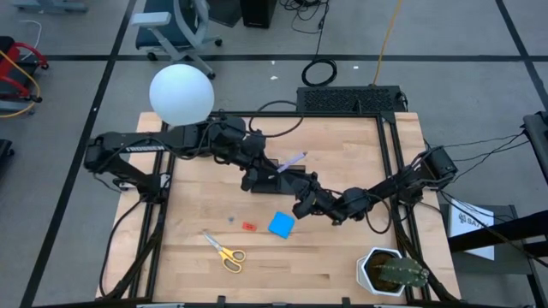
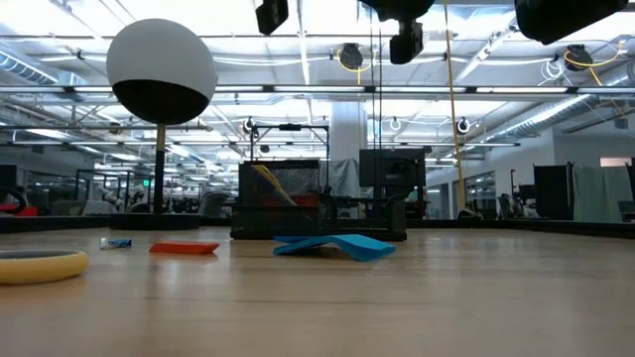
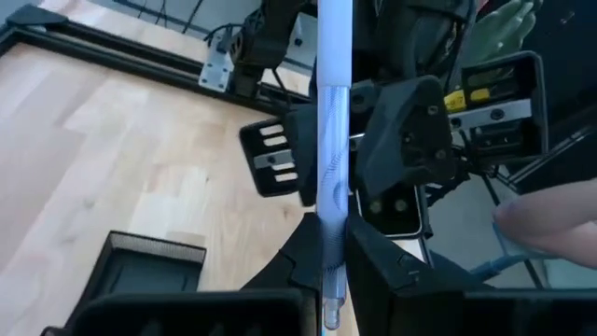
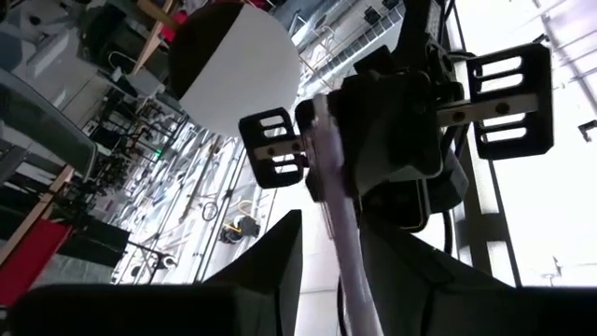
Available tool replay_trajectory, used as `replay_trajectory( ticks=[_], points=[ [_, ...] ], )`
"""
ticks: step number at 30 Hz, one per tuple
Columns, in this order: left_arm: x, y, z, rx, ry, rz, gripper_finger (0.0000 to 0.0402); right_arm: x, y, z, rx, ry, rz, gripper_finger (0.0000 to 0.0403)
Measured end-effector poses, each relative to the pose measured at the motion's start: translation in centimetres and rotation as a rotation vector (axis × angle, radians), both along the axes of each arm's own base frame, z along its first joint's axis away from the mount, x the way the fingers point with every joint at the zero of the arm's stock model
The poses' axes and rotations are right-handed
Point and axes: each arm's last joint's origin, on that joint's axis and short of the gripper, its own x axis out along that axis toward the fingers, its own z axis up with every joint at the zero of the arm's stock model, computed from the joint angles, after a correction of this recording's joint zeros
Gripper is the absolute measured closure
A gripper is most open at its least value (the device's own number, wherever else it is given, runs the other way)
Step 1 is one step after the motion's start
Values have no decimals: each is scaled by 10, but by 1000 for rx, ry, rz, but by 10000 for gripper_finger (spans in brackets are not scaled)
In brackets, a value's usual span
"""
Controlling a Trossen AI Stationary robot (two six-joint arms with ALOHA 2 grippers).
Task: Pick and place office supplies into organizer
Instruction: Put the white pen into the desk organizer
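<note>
Mid-task. Left pincer (image 3: 331,257) clamped tight on a pale silver pen (image 3: 333,140), above the black organizer (image 1: 287,181). Right pincer (image 4: 326,271) sits just opposite, tip to tip with the left one, fingers spread either side of the same pen; can't tell if they touch it. Looks like a hand-over or a drop about to happen, pen not in yet. Organizer already holds something yellow, per the low view. Left on the surface, nearer than both pincers: blue square pad (image 1: 281,225), red piece (image 1: 249,226), tiny blue pin (image 1: 230,219), yellow-handled scissors (image 1: 224,251).
</note>
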Motion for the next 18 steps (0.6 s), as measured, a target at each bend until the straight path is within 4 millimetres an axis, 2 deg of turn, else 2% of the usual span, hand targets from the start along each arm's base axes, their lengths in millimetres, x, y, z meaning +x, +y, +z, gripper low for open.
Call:
replay_trajectory(
  ticks=[18],
  points=[
    [9,-12,-4,-13,-15,-33,374,2,-5,2,-37,-11,26,303]
  ],
)
